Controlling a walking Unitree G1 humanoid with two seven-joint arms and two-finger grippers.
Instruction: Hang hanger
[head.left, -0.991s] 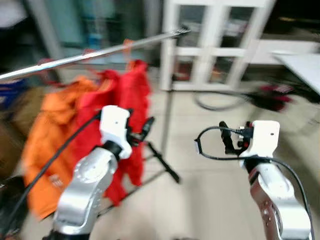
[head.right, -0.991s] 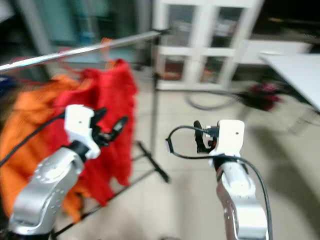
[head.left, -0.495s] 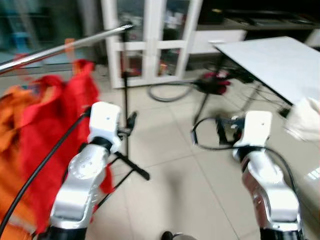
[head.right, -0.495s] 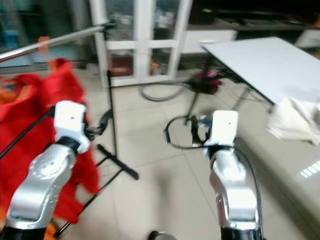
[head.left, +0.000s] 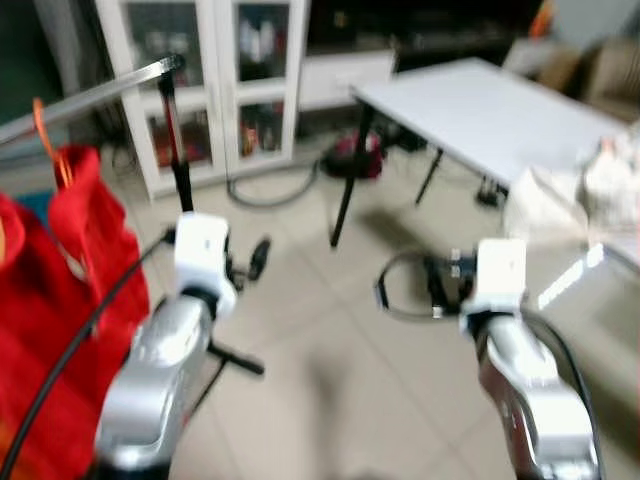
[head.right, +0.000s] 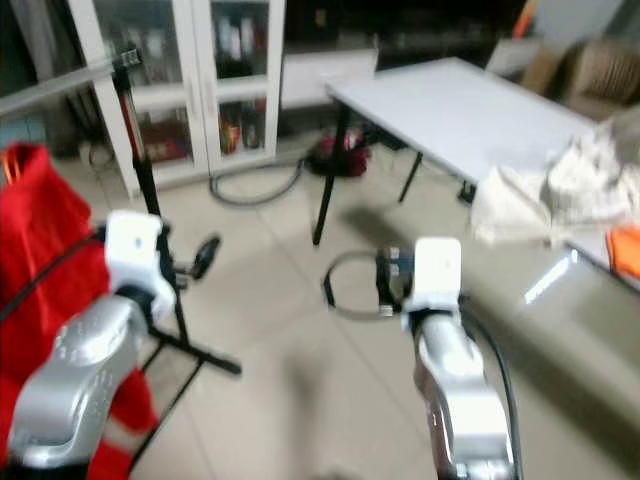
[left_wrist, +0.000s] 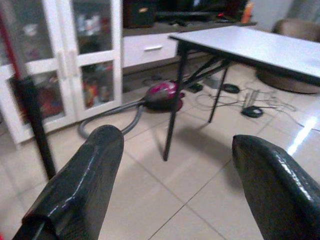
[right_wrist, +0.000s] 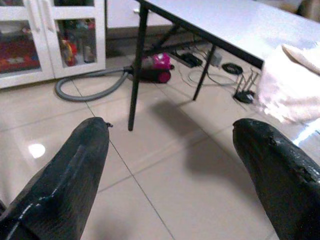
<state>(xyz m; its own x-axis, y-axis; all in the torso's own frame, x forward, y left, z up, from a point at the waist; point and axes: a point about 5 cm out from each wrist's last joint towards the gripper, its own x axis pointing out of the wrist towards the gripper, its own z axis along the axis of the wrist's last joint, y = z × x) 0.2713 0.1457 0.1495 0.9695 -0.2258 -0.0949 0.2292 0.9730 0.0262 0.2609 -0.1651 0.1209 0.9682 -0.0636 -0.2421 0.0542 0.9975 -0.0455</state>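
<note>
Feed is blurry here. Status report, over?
Left claw and right claw open, empty, raised. No hanger in hand; clothes rail at far left. White table ahead right.

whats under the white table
Under the table, on the tiled floor, lie a pink vacuum cleaner with a grey hose, plus cables and plugs. The tabletop hides whatever is farther back.

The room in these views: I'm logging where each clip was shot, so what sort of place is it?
Probably a home living or utility room: a white glass-door cabinet, a vacuum cleaner under a white table, and red clothes on a garment rack.
</note>
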